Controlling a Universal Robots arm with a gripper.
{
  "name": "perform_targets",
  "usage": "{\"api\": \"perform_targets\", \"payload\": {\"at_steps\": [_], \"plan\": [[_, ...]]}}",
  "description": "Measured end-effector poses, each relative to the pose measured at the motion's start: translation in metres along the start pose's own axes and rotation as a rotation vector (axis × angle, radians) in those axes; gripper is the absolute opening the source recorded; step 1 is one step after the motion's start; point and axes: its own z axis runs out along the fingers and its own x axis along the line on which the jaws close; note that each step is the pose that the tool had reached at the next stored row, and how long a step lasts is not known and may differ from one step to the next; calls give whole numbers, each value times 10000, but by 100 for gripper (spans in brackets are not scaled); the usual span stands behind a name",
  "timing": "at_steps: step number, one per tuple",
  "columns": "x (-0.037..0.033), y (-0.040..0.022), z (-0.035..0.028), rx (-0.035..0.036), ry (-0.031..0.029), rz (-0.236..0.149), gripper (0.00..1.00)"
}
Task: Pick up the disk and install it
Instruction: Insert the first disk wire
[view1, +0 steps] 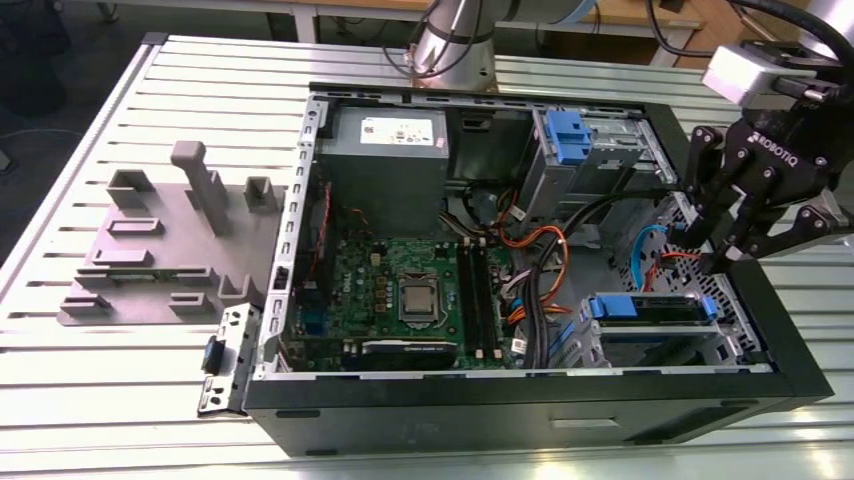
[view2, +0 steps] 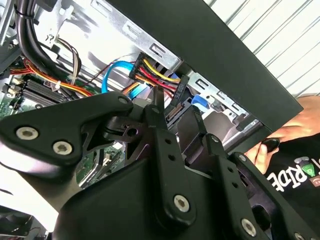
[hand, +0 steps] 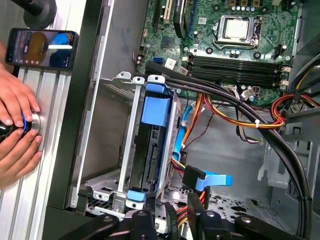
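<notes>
The disk (view1: 647, 308), framed by its blue bracket, sits inside the drive cage at the case's corner nearest the exterior view's right. In the first wrist view the disk (hand: 150, 157) stands on edge in that metal cage, blue tab outward. My gripper (view1: 727, 250) hangs just above the case wall beside the cage. It is open in both wrist views (hand: 172, 220) (view2: 177, 122). A black power connector (view2: 175, 100) on yellow and red wires lies between the fingertips without a clear grip. A blue-ended data cable (hand: 210, 180) lies close to the cage.
The open computer case (view1: 534, 400) holds a motherboard (view1: 400, 290), a grey power supply (view1: 387, 150), another blue-tabbed bay (view1: 567, 135) and cable bundles. A grey fixture plate (view1: 160, 250) lies at the exterior view's left. A person's hands (hand: 15, 130) rest beside a phone (hand: 40, 47).
</notes>
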Motion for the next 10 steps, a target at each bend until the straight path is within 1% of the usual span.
{"api": "perform_targets", "payload": {"at_steps": [2,3,6,7,8,10], "plan": [[-5,-23,7,-49,46,-6,38],[-6,-34,10,-71,88,-7,38],[-8,-65,17,-141,270,-4,38],[-10,-70,17,-164,309,-6,38],[-11,-73,17,-183,335,-7,38],[-11,-76,15,-197,339,-9,38]]}}
